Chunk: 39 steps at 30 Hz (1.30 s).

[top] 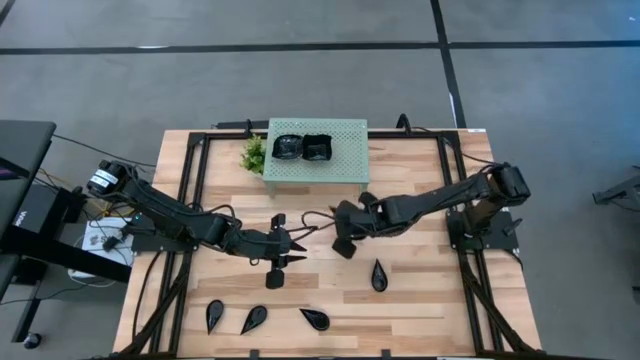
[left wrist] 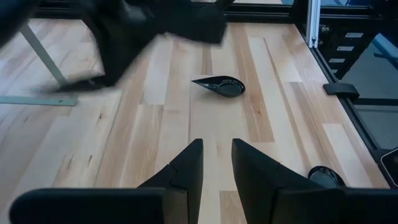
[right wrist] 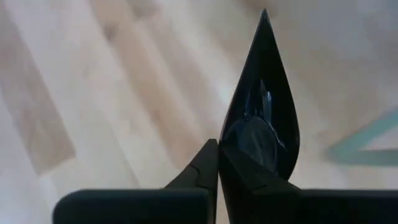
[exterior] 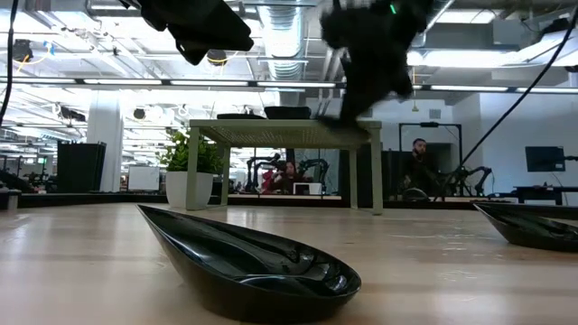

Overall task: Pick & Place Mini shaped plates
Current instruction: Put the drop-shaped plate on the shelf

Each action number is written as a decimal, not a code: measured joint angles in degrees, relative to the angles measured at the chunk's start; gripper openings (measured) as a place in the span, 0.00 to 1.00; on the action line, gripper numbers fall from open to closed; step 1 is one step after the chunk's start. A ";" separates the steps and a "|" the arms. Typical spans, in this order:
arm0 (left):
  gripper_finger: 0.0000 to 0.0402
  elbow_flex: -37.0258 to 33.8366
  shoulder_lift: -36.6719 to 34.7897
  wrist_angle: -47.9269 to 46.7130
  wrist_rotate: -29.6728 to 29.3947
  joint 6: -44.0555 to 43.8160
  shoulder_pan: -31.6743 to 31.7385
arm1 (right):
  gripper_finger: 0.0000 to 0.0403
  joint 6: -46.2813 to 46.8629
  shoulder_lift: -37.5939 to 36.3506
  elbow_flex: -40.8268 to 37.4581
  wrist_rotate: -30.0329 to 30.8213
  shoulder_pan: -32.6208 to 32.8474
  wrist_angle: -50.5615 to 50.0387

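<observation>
Left gripper [top: 296, 251]: you have it hovering mid-table, fingers narrowly parted, empty.
Right gripper [top: 345, 240]: clamped on a teardrop plate [right wrist: 261, 112], tip pointing away from your wrist.
Stand [top: 345, 150]: just behind your right gripper.

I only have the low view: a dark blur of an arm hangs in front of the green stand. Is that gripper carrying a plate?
Observer: Yes. The right wrist view shows the right gripper shut on the broad end of a teardrop plate.
Operator: And the other arm?
Observer: The left gripper is open and empty, over bare wood near the middle of the table.
Operator: Is anything on top of the stand?
Observer: From above, two square plates sit side by side on the mint-green stand.
</observation>
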 joint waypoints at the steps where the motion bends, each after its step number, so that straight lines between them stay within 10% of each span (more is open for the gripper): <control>1: 0.21 0.00 0.00 0.00 0.02 0.00 0.00 | 0.01 -0.01 0.00 2.70 1.75 -0.12 -2.91; 12: 0.21 0.00 0.00 0.00 0.00 -1.76 0.00 | 0.01 1.42 -0.17 18.91 17.16 -7.54 -15.28; 39: 0.21 0.00 -0.02 -0.02 0.00 -2.34 0.00 | 0.11 2.91 8.15 18.88 4.51 -26.14 -14.62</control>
